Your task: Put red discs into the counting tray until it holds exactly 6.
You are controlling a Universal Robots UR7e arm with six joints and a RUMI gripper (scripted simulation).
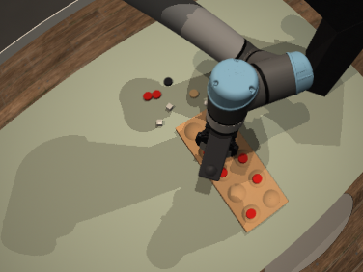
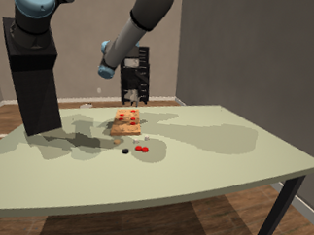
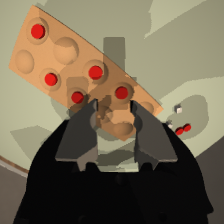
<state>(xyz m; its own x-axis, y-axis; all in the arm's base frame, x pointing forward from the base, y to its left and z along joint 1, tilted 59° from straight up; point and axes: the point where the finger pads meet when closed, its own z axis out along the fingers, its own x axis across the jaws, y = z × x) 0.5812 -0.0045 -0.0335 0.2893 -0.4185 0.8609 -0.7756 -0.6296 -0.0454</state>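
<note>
the wooden tray lies slantwise on the pale green table, its long side running from the table's middle toward the lower right in the top view. the wrist view shows five red discs in it, each in its own pocket: one at the far end, then and. the other pockets that show are bare wood. in the top view the arm hides part of the tray, and four discs show there, such as and.

the gripper hangs above the tray's near end, its two grey fingers pointing down. the jaws stand at a narrow gap with nothing between them.

away from the tray, two more red discs lie touching each other on the table. near them are a black disc, a tan disc and two small white cubes and. the arm rises from a dark pedestal at the table's back edge.
</note>
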